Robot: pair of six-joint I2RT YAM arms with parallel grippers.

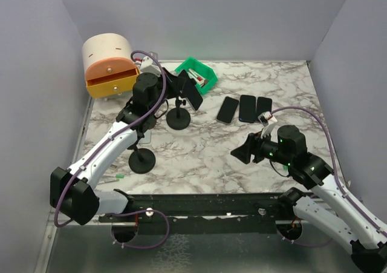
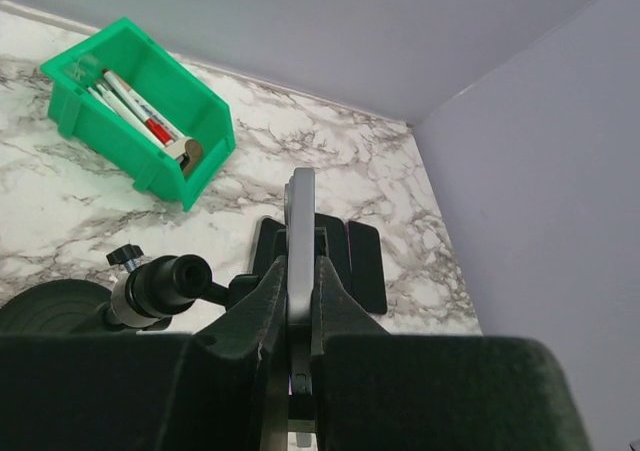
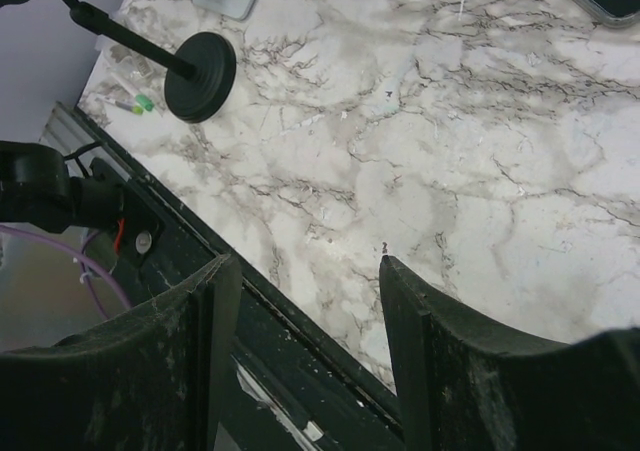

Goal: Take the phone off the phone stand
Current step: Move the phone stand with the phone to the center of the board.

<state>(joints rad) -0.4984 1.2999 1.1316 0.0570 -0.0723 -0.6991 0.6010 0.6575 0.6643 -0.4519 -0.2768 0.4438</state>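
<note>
A dark phone (image 1: 192,92) is tilted at the top of the black phone stand (image 1: 178,120) in the middle back of the table. My left gripper (image 1: 176,84) reaches it from the left and is shut on it. In the left wrist view the phone's grey edge (image 2: 300,233) runs straight up between the two black fingers (image 2: 262,306), which press on both its faces. The stand's knob and arm (image 2: 160,286) show just to the left. My right gripper (image 1: 240,154) hovers well above the table's near right, open and with nothing in it (image 3: 305,266).
Three dark phones (image 1: 247,108) lie flat right of the stand. A green bin (image 1: 198,74) with pens sits behind it, and an orange drawer unit (image 1: 109,65) stands at the back left. A second black stand (image 1: 142,161) and a flat grey phone (image 1: 145,136) are at the near left.
</note>
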